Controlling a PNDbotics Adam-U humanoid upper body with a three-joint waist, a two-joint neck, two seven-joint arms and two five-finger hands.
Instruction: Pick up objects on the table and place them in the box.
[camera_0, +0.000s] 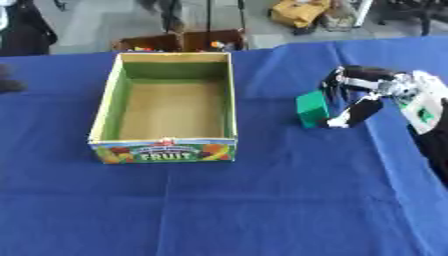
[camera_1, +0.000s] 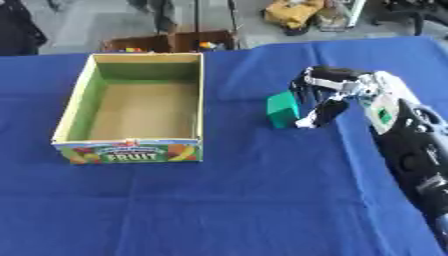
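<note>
My right robot hand (camera_1: 328, 97) sits right of centre in the frame, its fingers and thumb curled around a small green block (camera_1: 283, 110) that is held tilted just over the blue-covered desk (camera_1: 245, 200). The open cardboard fruit box (camera_1: 131, 147) stands left of centre, well apart from the block, its inside bare.

Green block (camera_1: 282, 109) tilted in hand beside open box (camera_1: 77, 105)

Box (camera_0: 164, 102): open top, walls upright | right of box: bare cloth (camera_0: 267, 165) up to green block (camera_0: 311, 109)
</note>
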